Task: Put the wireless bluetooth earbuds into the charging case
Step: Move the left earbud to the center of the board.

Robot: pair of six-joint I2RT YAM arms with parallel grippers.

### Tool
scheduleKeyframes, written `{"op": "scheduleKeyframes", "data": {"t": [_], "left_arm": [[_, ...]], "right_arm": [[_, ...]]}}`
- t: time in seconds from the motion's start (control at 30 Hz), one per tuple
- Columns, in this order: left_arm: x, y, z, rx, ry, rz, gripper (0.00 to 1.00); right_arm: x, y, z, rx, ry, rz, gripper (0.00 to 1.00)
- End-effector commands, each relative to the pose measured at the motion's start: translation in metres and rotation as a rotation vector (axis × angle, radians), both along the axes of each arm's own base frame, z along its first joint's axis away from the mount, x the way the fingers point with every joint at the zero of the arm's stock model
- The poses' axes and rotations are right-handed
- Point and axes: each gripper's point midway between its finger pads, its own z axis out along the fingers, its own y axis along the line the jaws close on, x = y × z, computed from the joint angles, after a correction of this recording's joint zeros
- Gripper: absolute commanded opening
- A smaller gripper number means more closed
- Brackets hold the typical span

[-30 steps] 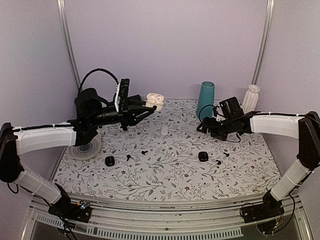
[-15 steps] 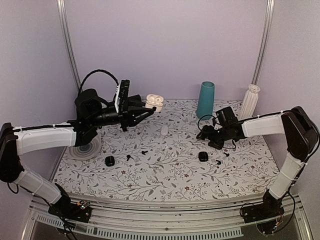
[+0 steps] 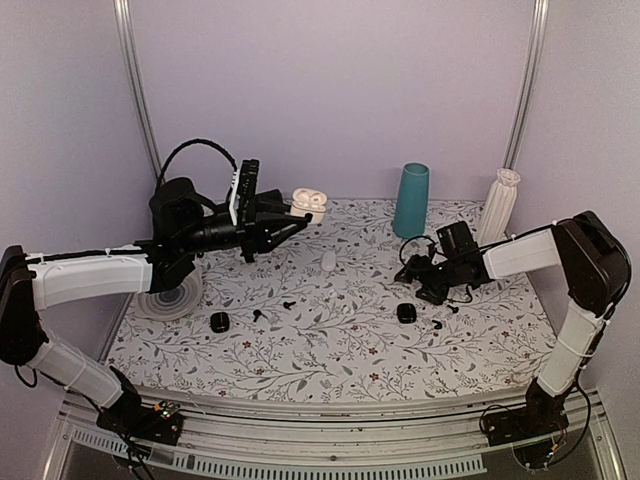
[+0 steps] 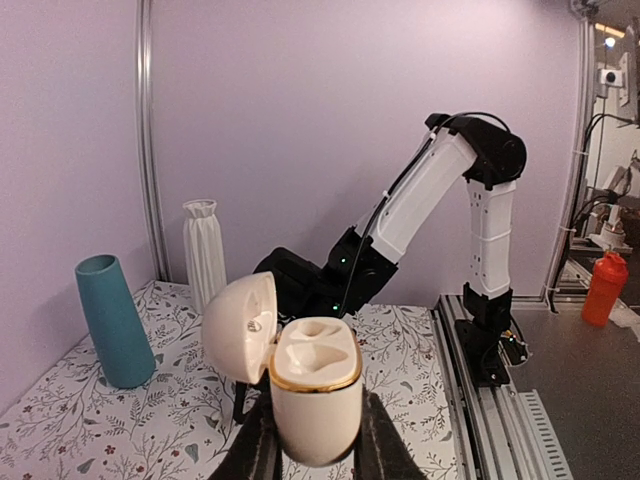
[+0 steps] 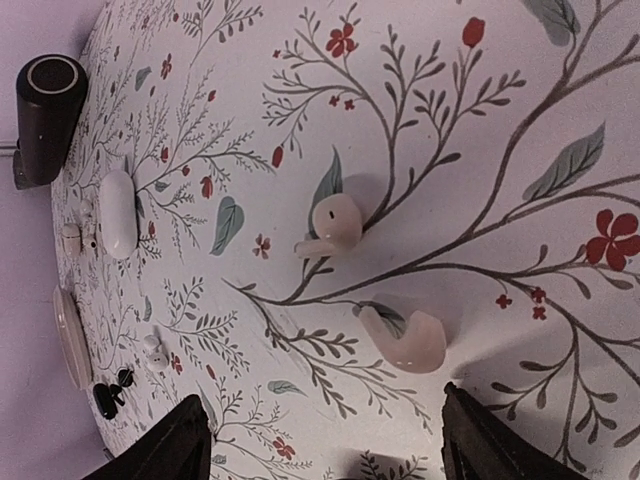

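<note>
Black two-finger right gripper (image 5: 322, 400), mine: jaws spread wide, nothing between them, poised low over the floral-print table cover (image 5: 520, 120) on the right side of the scene.

Item 1. Glossy white stemmed earbuds, two, lying loose on the cover right under that gripper. The first bud (image 5: 410, 340) is just ahead of my fingertips and the second bud (image 5: 335, 222) is just beyond it, near but not touching. I judge them very light and rigid. Their shells are slick and rounded, so they are apt to roll or squirt out of a pinch. Best hold, in my view, is across the bulbous head, leaving the stem free to drop into its well. Close gently and squarely.

Item 2. White pebble-shaped charging case with a gold rim (image 4: 315, 390), lid (image 4: 240, 325) hinged open, both wells appearing empty. My left gripper (image 4: 318, 455) is clamped on its lower body and holds it upright off the table, at the far side and left of centre, well apart from the buds.

Item 3. Small black case (image 3: 406, 313), on the cover just near of my right gripper.

Item 4. White oblong closed case (image 3: 329, 261), mid-table.

Item 5. Teal tapered vase (image 3: 411, 200) and white ribbed vase (image 3: 503, 195), standing at the far edge on the right.
</note>
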Motion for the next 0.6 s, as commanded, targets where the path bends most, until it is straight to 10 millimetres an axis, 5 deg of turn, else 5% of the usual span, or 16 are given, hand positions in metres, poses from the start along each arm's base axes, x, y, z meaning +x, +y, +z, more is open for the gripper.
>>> {"op": "scheduleKeyframes", "data": {"t": [0.0,0.57], "left_arm": [[-0.001,0.007,0.005,-0.009,-0.006,0.015,0.00],[-0.001,0.010,0.007,-0.003,-0.003,0.033,0.00]], "right_arm": [[0.011,-0.007,-0.003,0.050,-0.006,-0.023,0.80],[0.039,-0.004,-0.009,0.006,-0.026,0.033,0.79]]}}
